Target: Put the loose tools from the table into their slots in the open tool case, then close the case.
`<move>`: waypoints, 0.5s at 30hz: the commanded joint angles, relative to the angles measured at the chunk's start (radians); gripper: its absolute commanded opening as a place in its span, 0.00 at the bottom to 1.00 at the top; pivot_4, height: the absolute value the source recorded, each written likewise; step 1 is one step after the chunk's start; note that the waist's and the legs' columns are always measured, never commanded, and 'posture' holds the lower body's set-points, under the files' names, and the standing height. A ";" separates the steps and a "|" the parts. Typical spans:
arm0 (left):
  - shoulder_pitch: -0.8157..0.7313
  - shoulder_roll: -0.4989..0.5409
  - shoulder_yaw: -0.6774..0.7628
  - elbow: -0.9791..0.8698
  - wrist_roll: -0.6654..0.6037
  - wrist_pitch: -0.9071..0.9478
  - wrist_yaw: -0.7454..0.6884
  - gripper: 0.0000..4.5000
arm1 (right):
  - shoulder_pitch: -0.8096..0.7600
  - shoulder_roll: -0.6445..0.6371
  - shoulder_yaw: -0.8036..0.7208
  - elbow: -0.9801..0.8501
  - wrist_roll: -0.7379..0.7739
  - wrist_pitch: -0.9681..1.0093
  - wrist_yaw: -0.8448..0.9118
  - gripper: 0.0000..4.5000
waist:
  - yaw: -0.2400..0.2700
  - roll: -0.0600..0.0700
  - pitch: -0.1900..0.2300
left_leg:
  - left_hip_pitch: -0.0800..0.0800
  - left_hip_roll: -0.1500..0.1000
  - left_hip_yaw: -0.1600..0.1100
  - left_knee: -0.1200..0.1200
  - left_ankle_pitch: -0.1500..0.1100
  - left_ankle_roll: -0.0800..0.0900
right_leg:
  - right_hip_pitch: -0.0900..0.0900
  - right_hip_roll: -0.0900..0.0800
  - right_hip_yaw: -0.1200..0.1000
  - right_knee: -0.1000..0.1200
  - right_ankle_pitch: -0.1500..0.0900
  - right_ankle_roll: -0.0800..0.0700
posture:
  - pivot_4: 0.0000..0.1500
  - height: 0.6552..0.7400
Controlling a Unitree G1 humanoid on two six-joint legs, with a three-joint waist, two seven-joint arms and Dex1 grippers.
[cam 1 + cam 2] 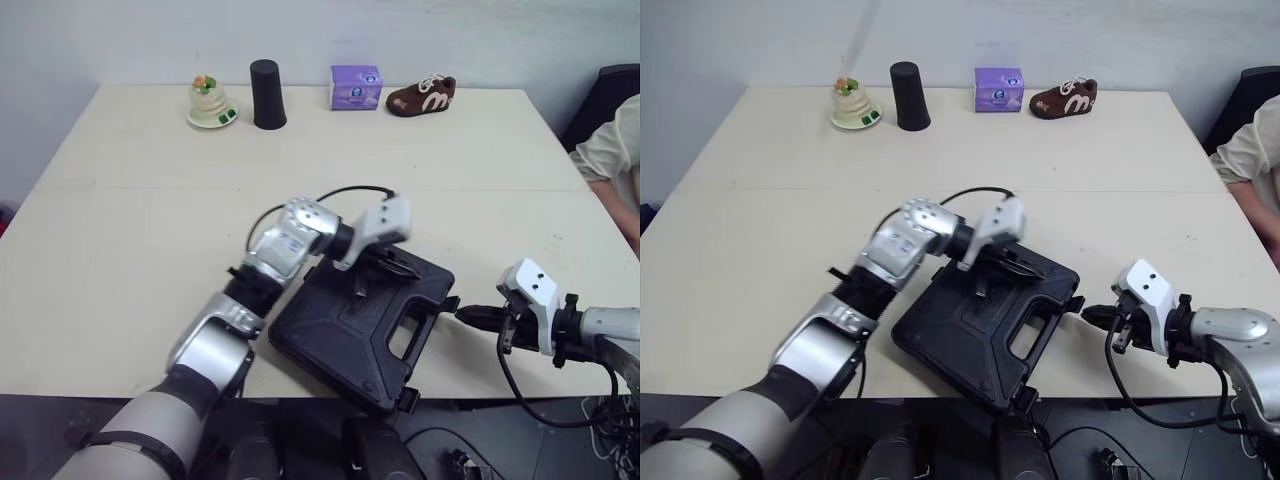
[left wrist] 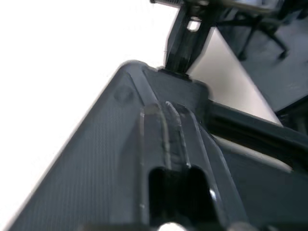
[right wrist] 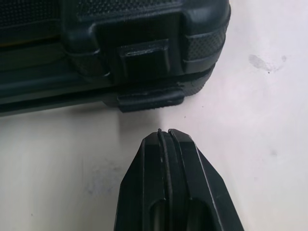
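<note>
Near the front edge of the table (image 1: 150,230), in the head views, the black tool case (image 1: 345,330) lies with its lid down and its handle (image 1: 405,342) turned towards the robot's right. The left gripper (image 1: 398,268) reaches over from the left and sweeps its tips just above the far part of the lid. The right gripper (image 1: 466,316) lies low over the table just beside the case's right edge, pointing at it. Along the left wrist view, the left fingers (image 2: 159,144) are pressed together with only a seam between them and nothing held. They move over the textured lid, which runs away beneath them to a corner. Along the right wrist view, the right fingers (image 3: 144,192) are likewise closed tight on nothing, making one blunt point suited to pushing. The latch (image 3: 144,57) on the case's side wall sits straight ahead of that tip, near but apart, with a strip of bare table between. Whether the latch is snapped home I cannot tell, so the closing step seems to be the one in hand.
</note>
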State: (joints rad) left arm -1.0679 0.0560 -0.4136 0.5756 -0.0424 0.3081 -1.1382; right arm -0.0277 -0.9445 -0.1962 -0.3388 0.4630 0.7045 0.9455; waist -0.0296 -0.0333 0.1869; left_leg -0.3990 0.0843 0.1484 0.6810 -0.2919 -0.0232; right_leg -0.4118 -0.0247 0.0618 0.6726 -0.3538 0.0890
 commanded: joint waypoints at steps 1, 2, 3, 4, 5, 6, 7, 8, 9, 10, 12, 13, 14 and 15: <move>0.000 0.005 -0.097 0.111 0.120 -0.135 0.018 0.01 | -0.012 0.001 -0.010 -0.037 0.012 0.010 -0.016 0.00 | 0.000 0.000 0.000 | 0.000 0.000 0.000 0.000 0.000 0.000 | 0.000 0.000 0.000 0.000 0.000 0.000 | 1.00 0.89; 0.004 0.011 -0.119 0.127 0.141 -0.168 0.011 0.01 | -0.013 0.002 -0.010 -0.039 0.013 0.012 -0.019 0.00 | 0.000 0.000 0.000 | 0.001 0.000 0.000 0.000 0.000 0.000 | 0.001 0.000 0.000 0.000 0.000 0.000 | 1.00 0.89; 0.018 0.020 -0.146 0.132 0.159 -0.184 -0.011 0.01 | -0.017 0.002 -0.011 -0.043 0.016 0.016 -0.022 0.00 | 0.000 0.000 0.000 | 0.003 0.000 0.000 0.000 0.000 0.000 | 0.003 0.000 0.000 0.000 0.000 0.000 | 1.00 0.89; 0.026 0.024 -0.159 0.135 0.167 -0.191 -0.025 0.01 | -0.019 0.003 -0.012 -0.046 0.017 0.019 -0.024 0.00 | 0.000 0.000 0.000 | 0.006 0.000 0.000 -0.001 0.000 0.000 | 0.006 0.000 0.000 -0.001 0.000 0.000 | 1.00 0.89; 0.035 0.028 -0.174 0.141 0.185 -0.221 -0.021 0.01 | -0.026 0.005 -0.011 -0.049 0.021 0.024 -0.027 0.00 | 0.000 0.000 -0.001 | 0.009 0.000 -0.001 -0.001 0.000 0.000 | 0.011 0.000 0.000 -0.003 0.000 0.000 | 1.00 0.89; 0.041 0.029 -0.183 0.145 0.198 -0.245 -0.015 0.01 | -0.030 0.007 -0.011 -0.051 0.024 0.027 -0.029 0.00 | 0.000 0.000 -0.002 | 0.013 0.000 -0.002 -0.002 -0.001 0.001 | 0.017 0.000 0.000 -0.006 0.000 -0.001 | 1.00 0.89; 0.040 0.026 -0.186 0.159 0.215 -0.261 0.009 0.01 | -0.041 0.013 -0.009 -0.052 0.030 0.033 -0.032 0.00 | 0.000 0.000 -0.005 | 0.014 0.000 -0.003 -0.003 -0.002 0.001 | 0.019 0.000 0.000 -0.009 0.000 -0.001 | 1.00 0.89; 0.041 0.024 -0.188 0.169 0.226 -0.270 0.021 0.01 | -0.053 0.019 -0.004 -0.054 0.036 0.040 -0.036 0.00 | 0.000 -0.001 -0.006 | 0.014 0.000 -0.004 -0.004 -0.002 0.002 | 0.020 0.000 0.000 -0.010 0.000 -0.001 | 1.00 0.89; 0.041 0.023 -0.189 0.174 0.233 -0.272 0.023 0.01 | -0.066 0.025 0.003 -0.056 0.040 0.047 -0.040 0.00 | 0.001 -0.002 -0.009 | 0.014 0.000 -0.004 -0.004 -0.002 0.002 | 0.020 0.000 0.000 -0.010 0.000 -0.001 | 1.00 0.89; 0.044 0.025 -0.191 0.174 0.236 -0.291 0.020 0.01 | -0.078 0.031 0.010 -0.059 0.044 0.053 -0.043 0.00 | 0.001 -0.003 -0.011 | 0.014 0.000 -0.004 -0.004 -0.003 0.003 | 0.020 -0.001 0.000 -0.010 0.000 -0.001 | 1.00 0.89; 0.050 0.026 -0.187 0.162 0.228 -0.273 0.000 0.01 | -0.100 0.042 0.018 -0.067 0.055 0.067 -0.049 0.00 | 0.000 -0.008 -0.014 | 0.014 0.000 -0.004 -0.003 -0.003 0.003 | 0.020 -0.001 0.000 -0.011 0.000 -0.001 | 1.00 0.89; 0.051 0.026 -0.184 0.157 0.226 -0.266 -0.004 0.01 | -0.111 0.048 0.020 -0.072 0.063 0.076 -0.052 0.00 | -0.002 -0.009 -0.016 | 0.014 0.001 -0.004 -0.003 -0.003 0.003 | 0.020 -0.001 0.000 -0.011 0.000 -0.001 | 1.00 0.89; 0.050 0.026 -0.181 0.155 0.227 -0.262 -0.003 0.01 | -0.122 0.055 0.020 -0.077 0.072 0.088 -0.055 0.00 | -0.003 -0.009 -0.017 | 0.014 0.001 -0.004 -0.003 -0.003 0.003 | 0.021 -0.001 0.000 -0.010 0.000 -0.001 | 1.00 0.89; 0.048 0.027 -0.180 0.158 0.230 -0.263 0.002 0.01 | -0.131 0.060 0.021 -0.081 0.081 0.099 -0.057 0.00 | -0.004 -0.010 -0.017 | 0.014 0.001 -0.004 -0.004 -0.003 0.003 | 0.020 -0.001 0.000 -0.010 0.000 -0.001 | 1.00 0.89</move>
State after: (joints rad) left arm -1.0764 0.0658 -0.5190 0.6491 0.1025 0.0017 -1.1085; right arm -0.1223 -0.8981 -0.1649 -0.3563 0.4929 0.8109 0.8853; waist -0.0334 -0.0429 0.1695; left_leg -0.3845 0.0856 0.1449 0.6771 -0.2950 -0.0198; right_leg -0.3913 -0.0254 0.0622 0.6622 -0.3540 0.0883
